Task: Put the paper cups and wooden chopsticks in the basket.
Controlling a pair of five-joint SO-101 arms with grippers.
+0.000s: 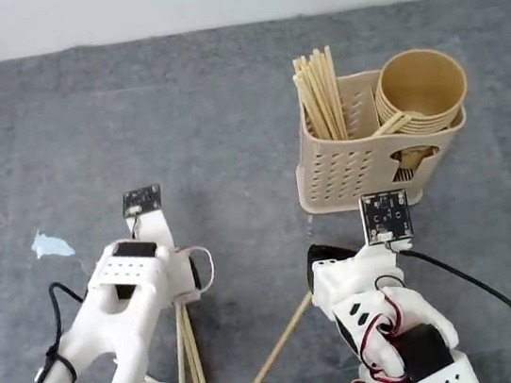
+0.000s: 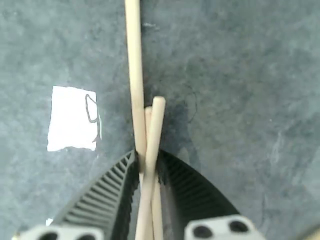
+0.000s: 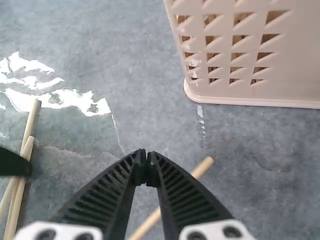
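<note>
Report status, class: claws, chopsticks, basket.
Left claw shut on chopsticks. Right claw shut, empty, by loose chopstick. Basket holds cups. Nothing in the way.

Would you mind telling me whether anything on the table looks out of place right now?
Yes: one wooden chopstick lies loose and diagonal on the table, apart from the bundle clamped in the left end effector and those standing in the basket.

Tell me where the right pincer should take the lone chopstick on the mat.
Take the chopstick around mid-shaft, straight down from above, jaws set across it. It lies flat and diagonal on the mat, one end toward the basket, so a sideways approach would likely find nothing to pinch. The right pincer is shut; open it first.
</note>
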